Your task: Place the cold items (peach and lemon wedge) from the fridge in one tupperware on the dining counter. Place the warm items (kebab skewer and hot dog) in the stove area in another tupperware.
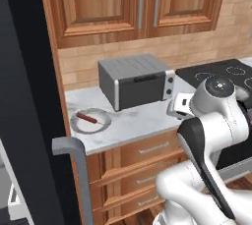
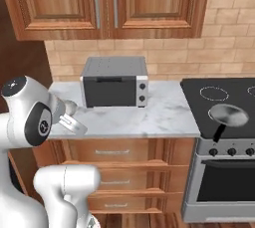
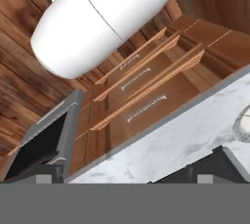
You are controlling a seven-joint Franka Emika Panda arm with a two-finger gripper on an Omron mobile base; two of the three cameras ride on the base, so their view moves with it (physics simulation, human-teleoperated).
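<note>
My gripper [image 3: 129, 174] hangs wide apart and empty over the table [image 1: 133, 121] edge. The kebab skewer [image 1: 86, 118] lies on its plate [image 1: 101, 126] left; I'd swing over, descend squarely.

Plate [image 1: 90, 121] with skewer [image 1: 86, 118] left of toaster oven [image 1: 136, 80]; stove [image 2: 224, 103] right.

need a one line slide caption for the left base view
White arm beside a marble counter holding a toaster oven and a plate with a skewer-like item.
</note>
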